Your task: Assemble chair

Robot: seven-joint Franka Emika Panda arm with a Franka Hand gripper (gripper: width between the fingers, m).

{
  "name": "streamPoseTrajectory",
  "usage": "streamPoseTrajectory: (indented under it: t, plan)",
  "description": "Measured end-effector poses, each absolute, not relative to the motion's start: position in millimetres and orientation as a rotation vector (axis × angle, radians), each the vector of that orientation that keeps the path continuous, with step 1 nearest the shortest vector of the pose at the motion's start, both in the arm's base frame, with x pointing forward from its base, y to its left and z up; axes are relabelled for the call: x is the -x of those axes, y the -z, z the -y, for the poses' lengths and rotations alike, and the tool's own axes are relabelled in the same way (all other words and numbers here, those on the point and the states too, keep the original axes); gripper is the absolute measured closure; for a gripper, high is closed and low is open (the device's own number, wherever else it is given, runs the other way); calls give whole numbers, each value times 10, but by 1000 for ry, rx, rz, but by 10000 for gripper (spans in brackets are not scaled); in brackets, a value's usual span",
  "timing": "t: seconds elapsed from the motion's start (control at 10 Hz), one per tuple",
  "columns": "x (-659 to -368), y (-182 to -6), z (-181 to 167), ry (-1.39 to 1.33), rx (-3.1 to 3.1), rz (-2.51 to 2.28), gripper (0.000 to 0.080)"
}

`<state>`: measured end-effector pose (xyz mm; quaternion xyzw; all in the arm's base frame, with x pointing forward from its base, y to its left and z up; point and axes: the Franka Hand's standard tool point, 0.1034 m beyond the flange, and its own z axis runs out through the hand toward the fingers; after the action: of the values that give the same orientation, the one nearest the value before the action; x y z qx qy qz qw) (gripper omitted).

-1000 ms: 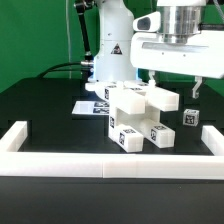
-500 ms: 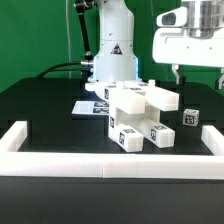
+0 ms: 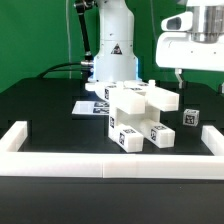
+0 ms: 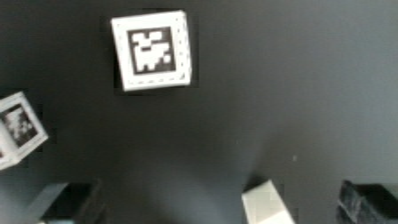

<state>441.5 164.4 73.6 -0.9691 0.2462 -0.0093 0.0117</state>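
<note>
The chair point(image 3: 140, 115) is a cluster of chunky white tagged parts stacked together in the middle of the black table. One small tagged block point(image 3: 190, 116) stands apart, toward the exterior view's right. My gripper point(image 3: 200, 78) hangs open above that block, well clear of the table and holding nothing. In the wrist view the dark fingers point(image 4: 68, 200) frame bare black table. A tagged white piece point(image 4: 150, 50) lies beyond them, and another tagged piece point(image 4: 18, 125) shows at the picture's edge. A pale white sliver point(image 4: 267, 202) sits between the fingers; I cannot tell what it is.
A low white border wall point(image 3: 110, 163) runs along the front, with side pieces at both ends. The marker board point(image 3: 88, 107) lies flat behind the chair parts. The white robot base point(image 3: 112, 50) stands at the back with cables trailing to the exterior view's left.
The gripper has moved toward the exterior view's right, away from above the chair cluster, mostly in the first half second. It stayed open and the parts did not move.
</note>
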Motion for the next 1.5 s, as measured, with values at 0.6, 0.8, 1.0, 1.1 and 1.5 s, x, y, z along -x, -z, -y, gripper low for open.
streamPoseTrajectory:
  t: [0.6,0.8,1.0,1.1,1.5]
  plan:
    - [-4378,-581,-1617,59,3046,-711,151]
    - [-4328,-501,-1370,162,3017,-729,151]
    - [-4291,-430,-1367,194,3017,-733,151]
    - [-4269,-408,-1392,183,3019,-739,151]
    - [-4145,-367,-1556,109,3028,-752,151]
